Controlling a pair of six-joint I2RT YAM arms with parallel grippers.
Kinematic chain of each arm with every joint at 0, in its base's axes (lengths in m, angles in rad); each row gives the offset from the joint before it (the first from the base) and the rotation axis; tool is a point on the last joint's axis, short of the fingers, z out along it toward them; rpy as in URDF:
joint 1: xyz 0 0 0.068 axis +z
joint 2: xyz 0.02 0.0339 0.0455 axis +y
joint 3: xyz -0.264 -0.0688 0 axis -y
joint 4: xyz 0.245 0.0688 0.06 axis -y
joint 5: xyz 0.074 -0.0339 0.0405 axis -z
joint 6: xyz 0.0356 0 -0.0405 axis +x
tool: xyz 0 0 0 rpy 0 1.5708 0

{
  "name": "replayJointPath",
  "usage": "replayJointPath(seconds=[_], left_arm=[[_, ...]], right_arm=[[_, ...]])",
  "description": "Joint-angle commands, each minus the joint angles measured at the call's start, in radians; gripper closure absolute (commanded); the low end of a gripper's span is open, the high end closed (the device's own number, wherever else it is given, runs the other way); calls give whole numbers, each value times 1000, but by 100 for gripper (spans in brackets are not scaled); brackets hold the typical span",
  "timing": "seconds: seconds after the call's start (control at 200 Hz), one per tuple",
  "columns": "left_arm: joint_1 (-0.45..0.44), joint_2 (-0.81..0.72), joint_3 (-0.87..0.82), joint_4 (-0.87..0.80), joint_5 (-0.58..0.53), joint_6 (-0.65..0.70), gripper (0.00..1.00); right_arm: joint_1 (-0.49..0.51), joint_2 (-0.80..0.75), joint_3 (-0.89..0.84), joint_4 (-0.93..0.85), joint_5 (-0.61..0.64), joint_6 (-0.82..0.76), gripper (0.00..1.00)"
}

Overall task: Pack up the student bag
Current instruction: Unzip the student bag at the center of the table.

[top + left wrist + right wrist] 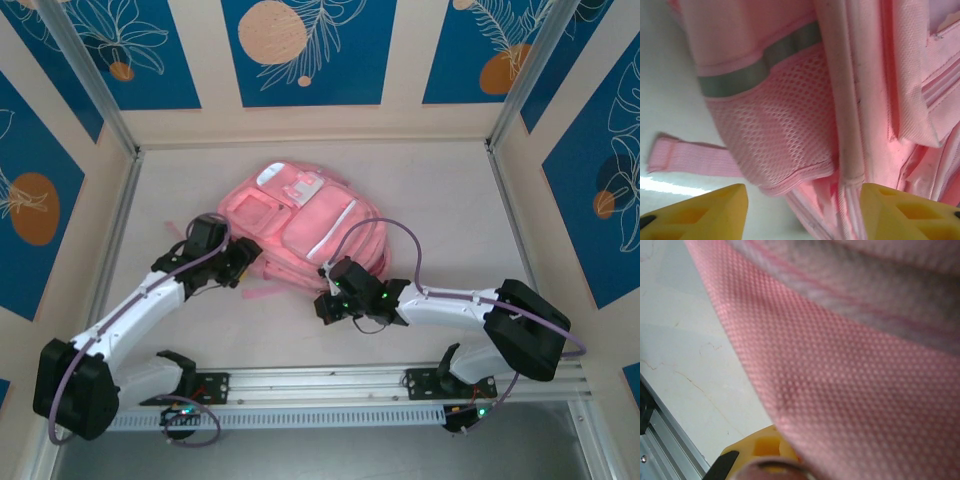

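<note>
Left fingers [695,212] hang open at the student bag [300,215]'s edge; right fingers [757,445] pinch its fabric; I can't judge packing progress.

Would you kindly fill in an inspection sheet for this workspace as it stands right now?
Surface: pale table with faint veining.
Job's things: student bag lies flat mid-table, front pockets up; its loose strap trails on the table.
Clutter: nothing seen.
Grippers: left gripper open, fingers either side of the bag's edge; right gripper shut at the bag's near edge, whether it pinches fabric is unclear.
Cables: purple cable loops from the right arm over the bag's corner; another runs along the left arm.
Surroundings: blue leaf-patterned wall panels, metal frame posts, rail at the near edge.
</note>
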Motion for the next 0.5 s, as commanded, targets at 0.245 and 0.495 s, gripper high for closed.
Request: replayJointPath(seconds=[0.245,0.495], left_arm=[[-13,170,23,236,39,-23,64],[12,177,106,110,-32,55,100]], right_arm=[[6,-10,11,52,3,26,100],[7,-43,-6,-79,93,38,100]])
